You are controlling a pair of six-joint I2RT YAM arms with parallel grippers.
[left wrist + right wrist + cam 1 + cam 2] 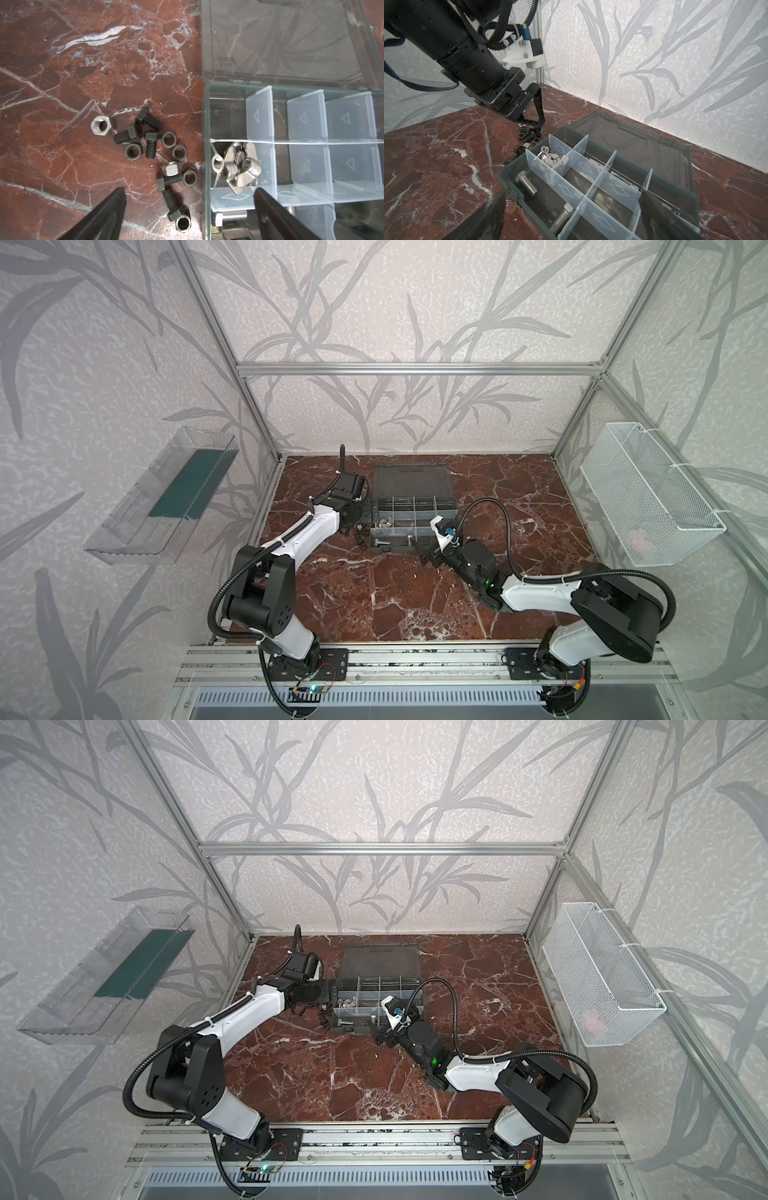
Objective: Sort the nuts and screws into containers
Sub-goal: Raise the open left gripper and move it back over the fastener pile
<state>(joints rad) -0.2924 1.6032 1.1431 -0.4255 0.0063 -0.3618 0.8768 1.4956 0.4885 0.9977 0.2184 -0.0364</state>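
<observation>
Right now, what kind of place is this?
Probably a robot test booth, not a home: an aluminium frame walls in a marble-patterned tabletop, and the left arm and right arm are bolted to a rail.

Black screws [149,121] and nuts [133,151] — a few nuts silver — loosely heaped on worktop [62,83] just beside containers [307,122], lid [280,41] open flat, one holding silver wing nuts [236,168], another two silver screws.

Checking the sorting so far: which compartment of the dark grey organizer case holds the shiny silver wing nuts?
The end compartment of the middle row, beside the loose black screws; its row neighbours look empty.
</observation>
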